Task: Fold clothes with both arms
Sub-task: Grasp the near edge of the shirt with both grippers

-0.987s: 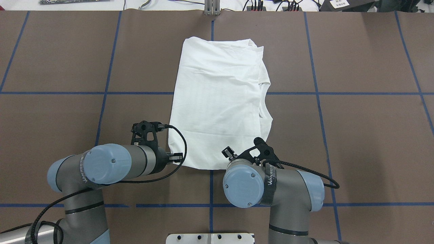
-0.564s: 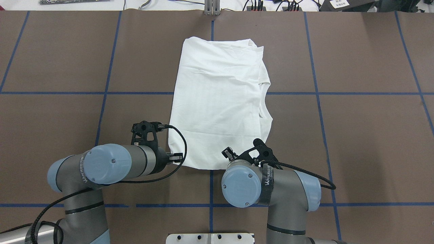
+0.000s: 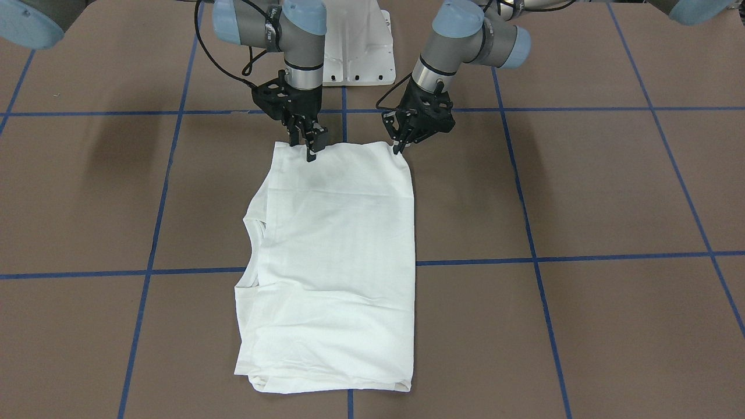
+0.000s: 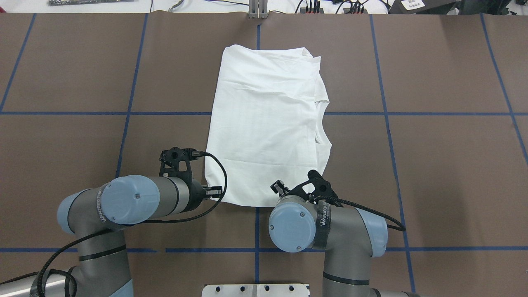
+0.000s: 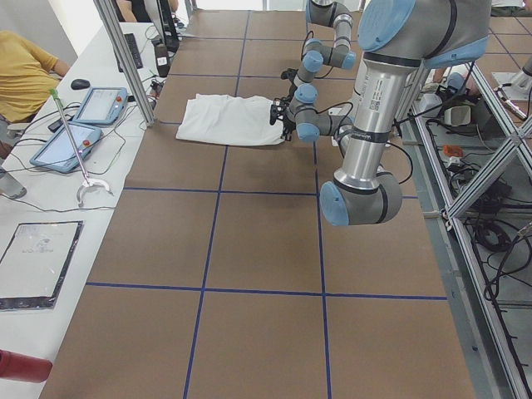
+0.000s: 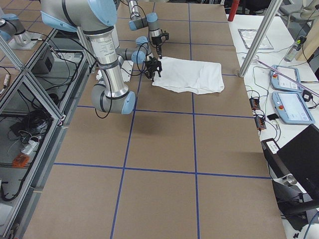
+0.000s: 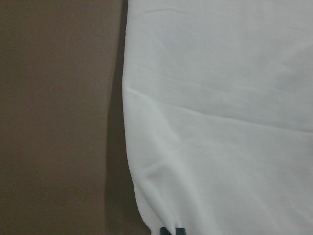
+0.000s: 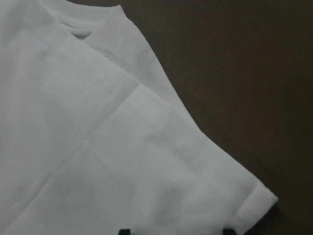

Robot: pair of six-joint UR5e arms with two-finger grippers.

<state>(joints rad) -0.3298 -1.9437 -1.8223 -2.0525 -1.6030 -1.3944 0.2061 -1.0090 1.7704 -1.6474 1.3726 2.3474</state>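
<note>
The shirt (image 3: 337, 250) lies flat on the brown surface (image 4: 433, 165), folded into a long white rectangle. It runs from just in front of the robot out toward the far edge, over the middle tape line (image 4: 256, 231). Its layered edges and a curved seam show along the robot's right side. The other long side is a plain fold.

The left hand (image 3: 400, 144) is at the shirt's near left corner. In its wrist view the fingertips (image 7: 173, 230) sit pressed together on the cloth, pinching that corner, and the fabric creases toward them. The right hand (image 3: 304, 145) points down at the near edge, short of the right corner. Its fingertips (image 8: 124, 231) are spread wide with cloth between them. The hemmed right corner lies flat just beside.

From overhead the right arm (image 4: 330, 227) covers its own hand and part of the near edge. The left arm (image 4: 132, 200) lies low beside the shirt, its black cable (image 4: 222, 181) looping over the cloth's corner.

The white mount (image 3: 361, 46) stands behind both hands. Past the far edge a white strip carries two tablets (image 5: 101, 105), a red bottle (image 5: 21, 366) and cables. A person (image 5: 21, 75) sits there, well apart from the shirt. A metal post (image 5: 125, 58) rises at that edge near the shirt's far end.
</note>
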